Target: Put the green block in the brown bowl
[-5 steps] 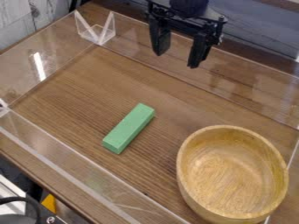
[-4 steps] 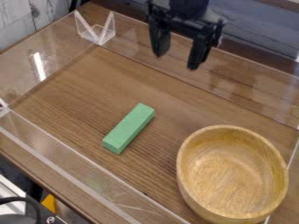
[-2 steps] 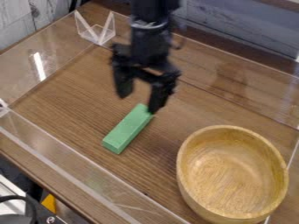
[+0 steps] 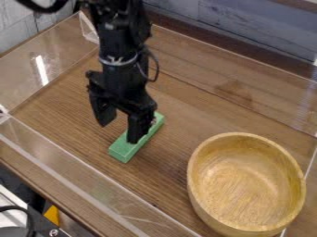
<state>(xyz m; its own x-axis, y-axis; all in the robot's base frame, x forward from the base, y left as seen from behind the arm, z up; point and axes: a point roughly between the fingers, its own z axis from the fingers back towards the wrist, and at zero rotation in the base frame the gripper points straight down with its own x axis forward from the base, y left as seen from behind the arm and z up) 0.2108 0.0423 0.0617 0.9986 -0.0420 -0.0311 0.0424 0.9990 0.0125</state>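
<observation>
Gripper (image 4: 125, 118) jaws spread, pointing down right over the green block (image 4: 133, 139), left of centre. Block's long axis runs lower-left to upper-right; brown bowl (image 4: 247, 181) sits lower right, apart.

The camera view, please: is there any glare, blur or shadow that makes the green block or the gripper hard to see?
In the camera view, the clear walls carry pale reflections along the left side; the gripper looks slightly soft, its open fingers dark; it covers part of the green block; the brown bowl is evenly lit and sharp; shadows on the wooden floor are faint.
</observation>
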